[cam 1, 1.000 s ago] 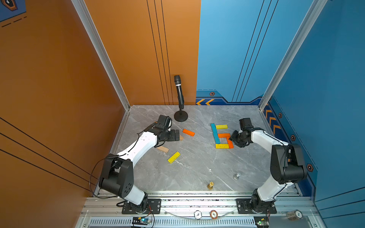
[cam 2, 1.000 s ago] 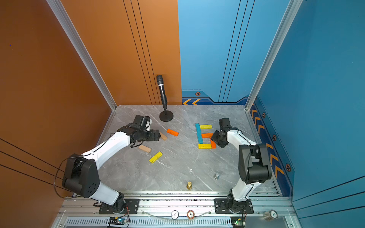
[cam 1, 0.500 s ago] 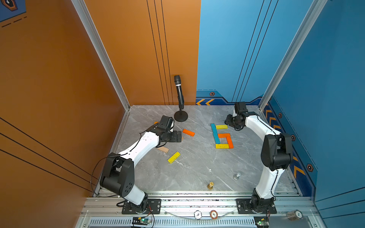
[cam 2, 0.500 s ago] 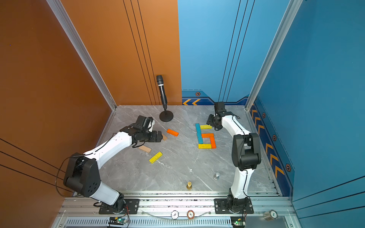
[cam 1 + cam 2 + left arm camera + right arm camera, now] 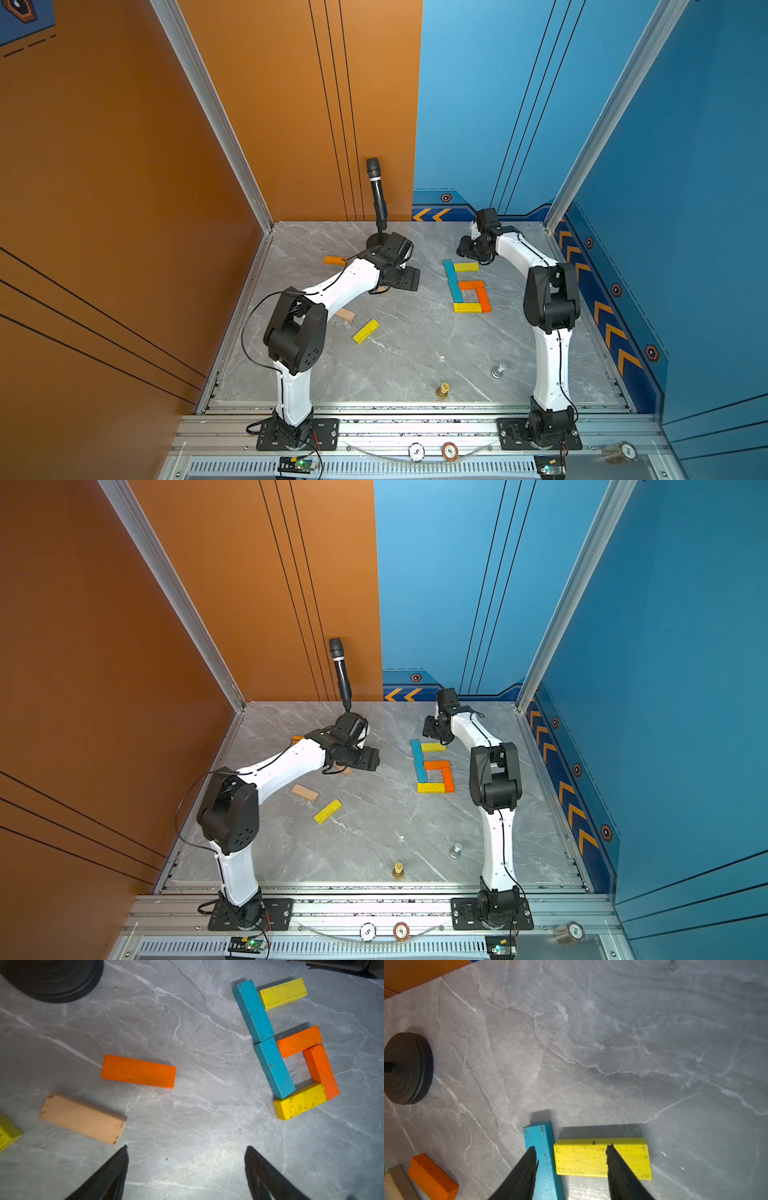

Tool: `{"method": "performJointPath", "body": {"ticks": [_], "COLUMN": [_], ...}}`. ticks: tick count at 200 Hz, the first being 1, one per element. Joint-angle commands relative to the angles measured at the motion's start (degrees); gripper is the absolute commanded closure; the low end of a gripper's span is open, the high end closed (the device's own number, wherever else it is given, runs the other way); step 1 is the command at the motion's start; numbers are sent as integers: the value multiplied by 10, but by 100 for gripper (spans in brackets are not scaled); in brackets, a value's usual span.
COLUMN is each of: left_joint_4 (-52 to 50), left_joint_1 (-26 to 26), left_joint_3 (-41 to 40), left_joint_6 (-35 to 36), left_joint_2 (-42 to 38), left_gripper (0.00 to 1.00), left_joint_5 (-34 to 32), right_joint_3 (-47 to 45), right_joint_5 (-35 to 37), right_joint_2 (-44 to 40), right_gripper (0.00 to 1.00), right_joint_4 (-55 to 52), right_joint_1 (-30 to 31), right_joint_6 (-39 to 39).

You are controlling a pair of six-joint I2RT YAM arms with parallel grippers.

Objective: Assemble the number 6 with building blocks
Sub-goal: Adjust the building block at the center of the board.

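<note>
Figure: six building blocks lie flat on the right half of the worktop (image 5: 415, 353) and form a 6 in both top views.
Spine: the upper blue bar (image 5: 450, 271) and lower blue bar (image 5: 457, 292) lie end to end, touching.
Top stroke: the top yellow bar (image 5: 466, 267) lies just beside the spine's far end, slightly tilted.
Loop: the middle orange bar (image 5: 471, 285), side orange bar (image 5: 483, 299) and bottom yellow bar (image 5: 466, 307) close a square against the lower blue bar.
Right gripper (image 5: 571, 1147): the jaws are partly spread and clamp nothing. They are over the figure's far end, one jaw above the end of the upper blue bar and one above the middle of the top yellow bar. They do not touch the wood.
Left gripper (image 5: 186, 1147): the jaws are spread wide with nothing between them. They are over bare worktop between the figure and the loose blocks.
Loose blocks, near: the loose orange bar (image 5: 138, 1071) and near tan bar (image 5: 82, 1119) lie flat, close together but apart.
Loose blocks, farther: the far orange bar (image 5: 334, 260) lies toward the worktop's left edge. The second tan bar (image 5: 305, 791) and loose yellow bar (image 5: 365, 331) lie near each other beside the left arm.
Microphone (image 5: 377, 195): black and upright on a round base, at the rear behind the left gripper.
Chess pieces: the gold chess piece (image 5: 443, 390) and silver chess piece (image 5: 498, 370) sit apart near the front edge.
</note>
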Motion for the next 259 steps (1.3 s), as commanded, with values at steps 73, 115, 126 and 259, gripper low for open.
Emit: {"method": "performJointPath", "body": {"ticks": [73, 115, 126, 259], "left_joint_4": [-18, -9, -2, 112], "left_joint_1": [1, 24, 27, 35], "left_joint_3": [55, -32, -56, -220], "left_joint_6": [-43, -60, -63, 10], "left_joint_2": [21, -59, -81, -223], "left_gripper": [20, 20, 20, 18], "left_joint_5": [-44, -38, -34, 101], "right_joint_3": [40, -80, -107, -148], "right_joint_5": [34, 70, 86, 122], "right_joint_2": [2, -81, -94, -109], "right_gripper": [47, 48, 49, 53], "right_joint_4": [-85, -89, -88, -107], "right_joint_1": [53, 81, 90, 126], "right_joint_6": [-30, -13, -9, 0]}}
